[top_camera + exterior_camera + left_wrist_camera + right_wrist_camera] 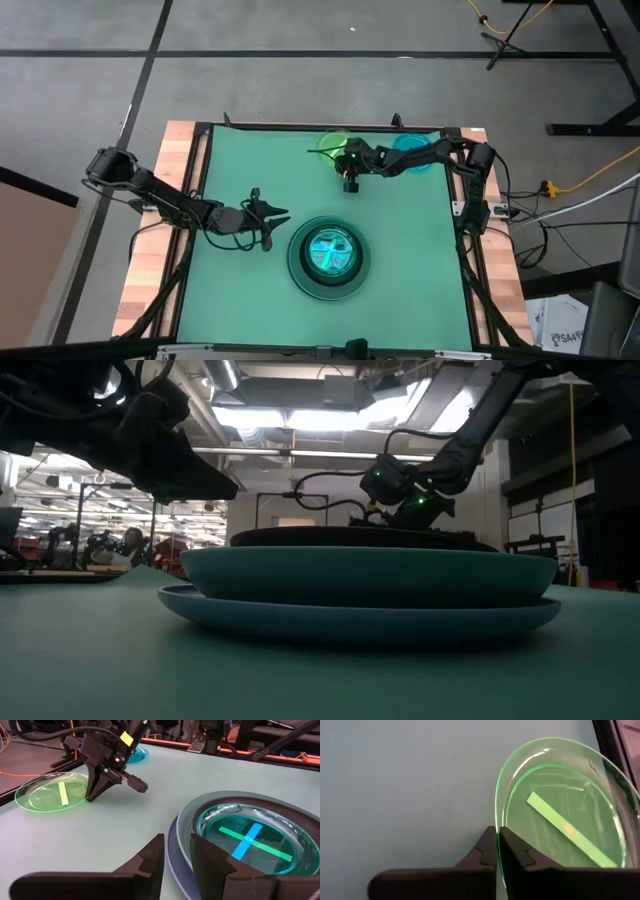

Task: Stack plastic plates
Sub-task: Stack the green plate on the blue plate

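A stack of plates sits on the green mat: a large blue one at the bottom, a dark-green one above it, and a translucent cyan one with crossed tape on top. A lime-green plate lies near the far edge, and a second small cyan plate lies to its right. My right gripper is shut on the lime-green plate's rim. My left gripper hovers open just left of the stack, touching nothing. My right gripper pinches the lime-green plate's rim between its two fingers, on the side nearest the table's middle. The fingers come from above, slanting down. The far side of the plate reaches over the black rail at the mat's edge; whether the held edge is raised, I cannot tell.
Black rails and wooden boards frame the green mat. The right arm stretches along the far edge over the small cyan plate. Bare mat lies between the stack and the lime-green plate. A person sits far off in the room behind.
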You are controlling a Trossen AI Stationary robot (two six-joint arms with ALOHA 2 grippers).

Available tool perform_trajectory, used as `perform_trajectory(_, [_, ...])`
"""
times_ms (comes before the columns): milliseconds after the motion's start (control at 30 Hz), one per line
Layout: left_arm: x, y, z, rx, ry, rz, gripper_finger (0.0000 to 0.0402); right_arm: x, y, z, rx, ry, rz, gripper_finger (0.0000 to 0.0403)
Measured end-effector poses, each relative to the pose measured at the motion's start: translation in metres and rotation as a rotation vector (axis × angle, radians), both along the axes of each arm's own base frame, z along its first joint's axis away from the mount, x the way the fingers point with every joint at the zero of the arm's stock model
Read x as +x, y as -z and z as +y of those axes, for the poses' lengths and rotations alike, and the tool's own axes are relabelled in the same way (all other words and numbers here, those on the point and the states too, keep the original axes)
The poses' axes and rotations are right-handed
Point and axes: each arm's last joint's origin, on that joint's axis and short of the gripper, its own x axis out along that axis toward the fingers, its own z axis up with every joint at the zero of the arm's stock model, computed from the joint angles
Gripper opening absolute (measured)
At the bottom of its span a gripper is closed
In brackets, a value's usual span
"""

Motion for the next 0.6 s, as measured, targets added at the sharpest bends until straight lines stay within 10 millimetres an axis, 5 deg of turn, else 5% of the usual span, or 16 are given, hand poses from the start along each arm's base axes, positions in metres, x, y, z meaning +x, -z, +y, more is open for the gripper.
perform_trajectory(600, [0.0,0.0,0.0,-0.001,0.003,0.0,0.0086,0.005,-0.06,0.05,-0.049,-0.144,-0.085,0.0001])
